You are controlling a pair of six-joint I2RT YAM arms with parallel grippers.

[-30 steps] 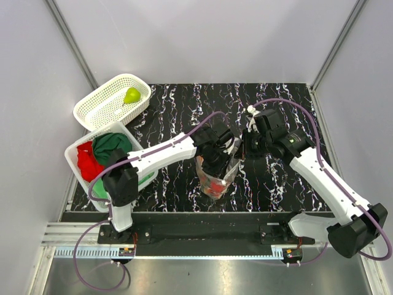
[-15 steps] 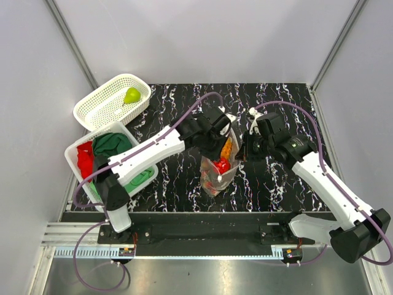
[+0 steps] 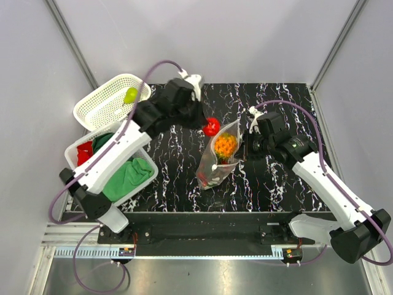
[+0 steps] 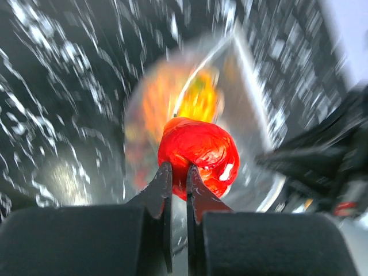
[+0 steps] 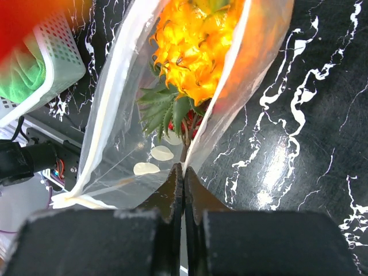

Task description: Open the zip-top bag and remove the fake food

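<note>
The black marbled table [image 3: 276, 178] carries everything. The left arm [image 3: 116, 150] reaches diagonally over the square basket [image 3: 69, 152] at the table's left edge and hides part of it. The right arm [image 3: 319, 172] comes in from the right. Behind the square basket stands the oval basket [image 3: 101, 104], its wall perforated.

The zip-top bag [image 3: 216, 163] lies tilted near the table's middle, between the two grippers, mouth up towards the far side. The right gripper [image 5: 183, 172] has its fingers pressed together on the bag's edge.

In the square basket a green cloth [image 3: 129, 175] lies at the near end and a red cloth [image 3: 85, 153] at the left, partly under the arm.

The orange bumpy piece [image 3: 225, 144], with green leaves, sits inside the bag close to its mouth. The left gripper [image 4: 178, 172] pinches the red fruit [image 3: 211, 126] by its lower edge, outside the bag and just beside its mouth. The pear [image 3: 131, 94] rests in the oval basket, well apart from the bag.
</note>
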